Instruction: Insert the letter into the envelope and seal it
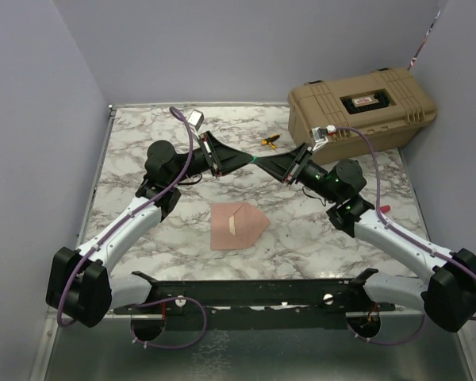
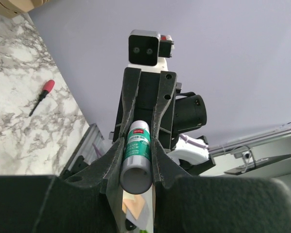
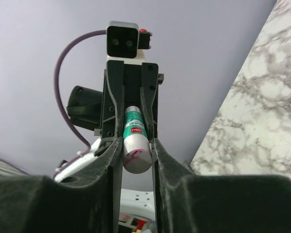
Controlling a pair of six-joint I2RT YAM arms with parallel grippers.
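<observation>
There's the envelope (image 1: 226,232) flat on the marbled desk (image 1: 143,143), near-left of the tan case (image 1: 361,111), long axis left-right, flap tip pointing right, lilac walls (image 1: 222,48) around; left end effector (image 1: 243,159) clamped on the glue stick (image 2: 136,158), right end effector (image 1: 268,163) grip too close to call.

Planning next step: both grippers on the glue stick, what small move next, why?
Probably open the right gripper to leave the glue stick in the left one: it and the left gripper clamp opposite ends mid-air, and the envelope flap lies open.
</observation>
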